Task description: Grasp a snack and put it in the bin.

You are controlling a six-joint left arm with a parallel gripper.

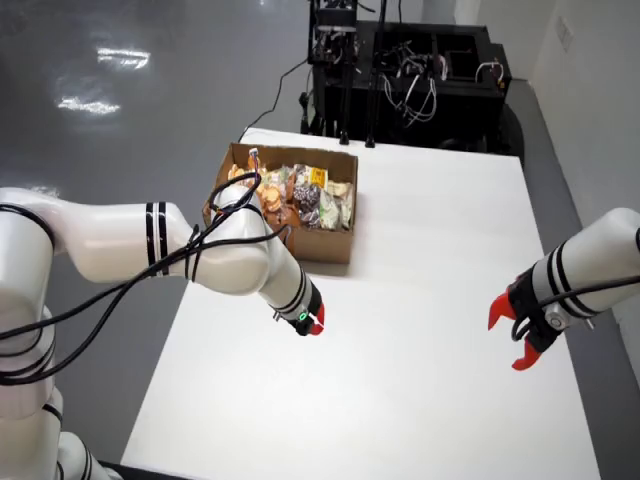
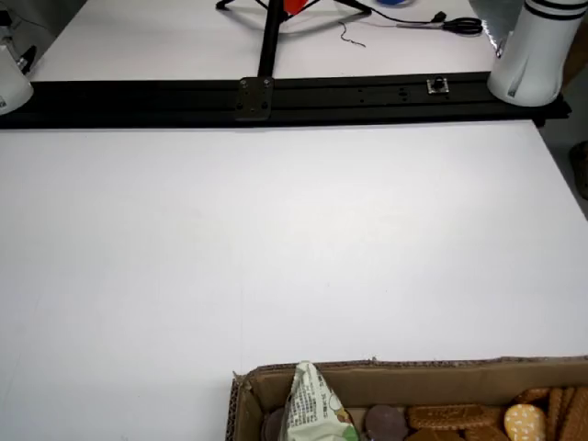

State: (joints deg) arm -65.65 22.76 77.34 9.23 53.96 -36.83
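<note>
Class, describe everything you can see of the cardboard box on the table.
The cardboard box is a shallow, open-topped brown tray of corrugated card with raw-edged walls. It rests flat on the white table, near the far left corner in the view from above. Packaged snacks and biscuits fill it. The left arm's forearm crosses in front of its near corner; whether they touch is unclear. The low view shows its rim.

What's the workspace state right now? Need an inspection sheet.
Surface: white table, no loose items seen on it.
Job's things: cardboard box full of snack packets, at the table's far left in the view from above.
Clutter: scissors and a cord on the white surface behind the black rail.
Grippers: working arm's tool over the table near the box, jaw state unclear, nothing visibly held; second arm's tool open, empty.
Cables: black cable along the working arm.
Surroundings: black equipment rack, grey floor.
</note>
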